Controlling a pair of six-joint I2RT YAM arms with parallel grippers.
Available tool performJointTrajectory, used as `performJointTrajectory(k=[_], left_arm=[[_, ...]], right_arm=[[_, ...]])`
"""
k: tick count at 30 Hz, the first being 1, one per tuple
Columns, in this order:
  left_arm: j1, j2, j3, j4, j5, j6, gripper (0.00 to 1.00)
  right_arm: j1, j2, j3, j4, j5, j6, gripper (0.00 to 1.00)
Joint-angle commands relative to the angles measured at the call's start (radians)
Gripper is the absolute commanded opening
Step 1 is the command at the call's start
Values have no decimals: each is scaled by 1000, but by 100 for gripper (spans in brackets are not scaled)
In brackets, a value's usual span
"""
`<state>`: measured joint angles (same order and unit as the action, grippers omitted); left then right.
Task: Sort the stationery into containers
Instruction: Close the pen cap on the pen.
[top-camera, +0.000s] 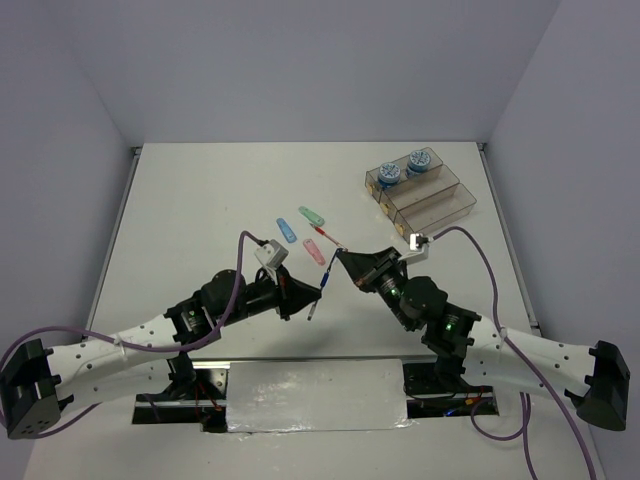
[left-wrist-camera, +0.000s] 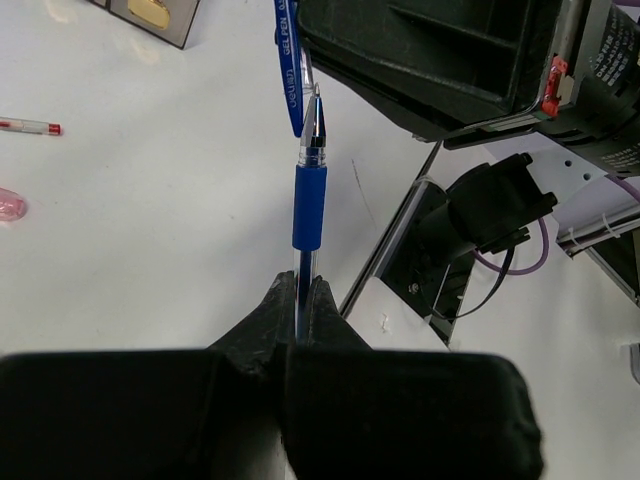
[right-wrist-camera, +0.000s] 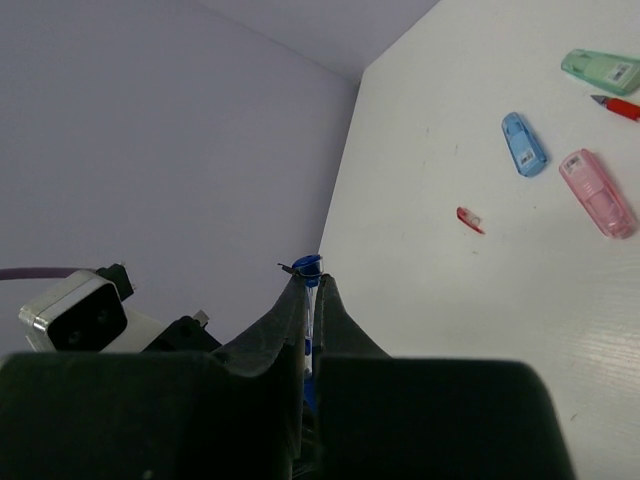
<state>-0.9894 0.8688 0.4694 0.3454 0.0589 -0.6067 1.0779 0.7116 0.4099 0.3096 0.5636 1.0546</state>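
My left gripper (top-camera: 318, 292) (left-wrist-camera: 300, 285) is shut on a blue pen (left-wrist-camera: 309, 205), whose metal tip points at my right gripper. My right gripper (top-camera: 340, 262) (right-wrist-camera: 312, 285) is shut on the pen's blue cap (right-wrist-camera: 308, 266) (left-wrist-camera: 288, 60). The tip meets the cap's mouth above the table's middle. Blue (top-camera: 286, 230), green (top-camera: 313, 215) and pink (top-camera: 314, 250) flat pieces and a red pen (top-camera: 322, 236) lie just beyond the grippers. Two blue-and-white tape rolls (top-camera: 390, 176) sit in the back bin of the containers (top-camera: 432, 205) at the far right.
A tiny red bit (right-wrist-camera: 468, 219) lies on the table near the flat pieces. The two nearer bins look empty. The arms' bases and cables fill the near edge. Grey walls close the table at the back and sides.
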Motion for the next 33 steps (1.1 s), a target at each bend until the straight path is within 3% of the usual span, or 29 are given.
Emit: performJointTrajectory(k=[1, 33], left_arm=[[5, -2, 2, 70, 18, -1, 0], [14, 39, 43, 72, 13, 12, 0]], right_arm=[[8, -11, 58, 5, 59, -48, 0], [10, 9, 18, 43, -2, -31, 0]])
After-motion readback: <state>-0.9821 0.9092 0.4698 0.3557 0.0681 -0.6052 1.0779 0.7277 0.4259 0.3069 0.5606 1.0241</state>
